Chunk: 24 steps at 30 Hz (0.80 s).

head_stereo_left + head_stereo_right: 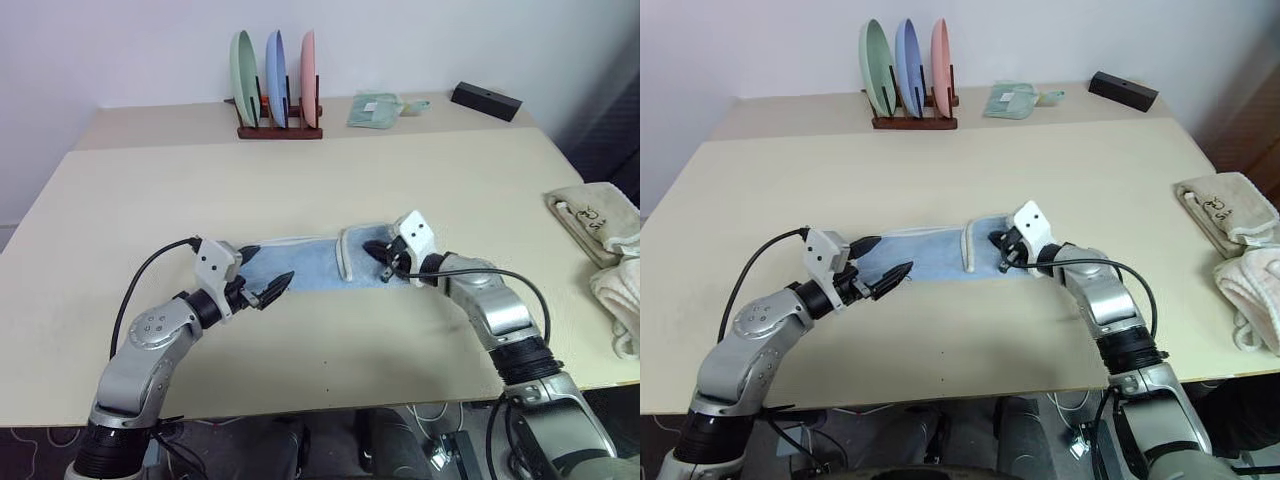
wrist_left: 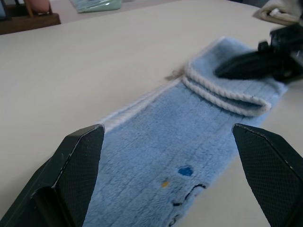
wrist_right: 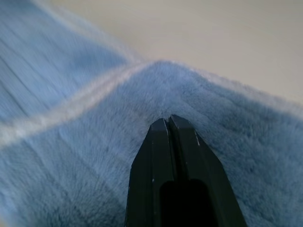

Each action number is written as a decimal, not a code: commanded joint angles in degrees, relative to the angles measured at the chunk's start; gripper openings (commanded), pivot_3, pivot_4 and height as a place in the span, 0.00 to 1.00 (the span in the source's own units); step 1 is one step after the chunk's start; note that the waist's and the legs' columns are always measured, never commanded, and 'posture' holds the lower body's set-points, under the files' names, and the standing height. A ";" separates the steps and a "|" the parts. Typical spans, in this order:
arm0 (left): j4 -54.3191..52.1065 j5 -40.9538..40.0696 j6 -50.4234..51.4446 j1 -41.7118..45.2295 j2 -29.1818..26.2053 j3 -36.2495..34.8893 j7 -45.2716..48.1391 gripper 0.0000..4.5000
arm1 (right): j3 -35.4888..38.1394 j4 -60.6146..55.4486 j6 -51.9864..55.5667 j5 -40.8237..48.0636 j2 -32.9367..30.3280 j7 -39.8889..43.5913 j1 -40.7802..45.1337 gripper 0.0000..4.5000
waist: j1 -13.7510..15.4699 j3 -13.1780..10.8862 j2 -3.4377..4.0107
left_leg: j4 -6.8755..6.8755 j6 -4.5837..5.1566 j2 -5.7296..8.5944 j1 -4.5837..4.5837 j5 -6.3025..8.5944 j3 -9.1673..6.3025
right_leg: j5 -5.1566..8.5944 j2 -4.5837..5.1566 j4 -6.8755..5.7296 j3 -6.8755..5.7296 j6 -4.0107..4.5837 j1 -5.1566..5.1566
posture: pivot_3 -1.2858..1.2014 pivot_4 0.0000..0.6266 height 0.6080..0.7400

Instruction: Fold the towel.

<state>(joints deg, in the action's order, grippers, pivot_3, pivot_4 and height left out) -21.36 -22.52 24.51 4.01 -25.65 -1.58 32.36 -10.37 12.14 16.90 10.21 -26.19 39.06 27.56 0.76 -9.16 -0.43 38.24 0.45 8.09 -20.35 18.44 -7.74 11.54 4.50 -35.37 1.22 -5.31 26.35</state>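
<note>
Blue towel (image 1: 312, 264) lengthwise left-to-right

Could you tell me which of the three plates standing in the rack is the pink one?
The pink plate is the one at the right end of the rack, beside the blue plate; the green plate stands at the left end.

One light blue towel (image 1: 315, 262) is lying on the worktop (image 1: 300, 180). Three plates (image 1: 275, 64) are standing in one wooden rack (image 1: 280, 131). Two beige towels (image 1: 600, 225) are sitting at one edge, one pale green cloth (image 1: 375, 110) and one black box (image 1: 485, 100) at the far side.
</note>
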 commanded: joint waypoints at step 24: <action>-18.70 -30.26 23.74 -18.45 14.11 -14.78 -28.05 1.00 | 5.18 -12.55 -2.28 -1.15 -3.02 3.23 2.95 0.99 | 0.03 0.01 0.00 | 0.00 -0.01 -0.05 0.06 0.01 0.01 | 0.00 -0.03 -0.03 0.02 0.00 -0.07 | 0.52 0.24 1.00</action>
<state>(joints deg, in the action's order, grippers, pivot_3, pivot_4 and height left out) -38.81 -47.94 46.41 -14.88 -13.16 -14.84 9.01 -5.38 1.23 16.22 9.53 -29.75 42.81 29.05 0.78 -9.16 -0.43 38.23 0.45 8.04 -20.29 18.45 -7.73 11.54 4.47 -35.39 1.24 -5.31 26.29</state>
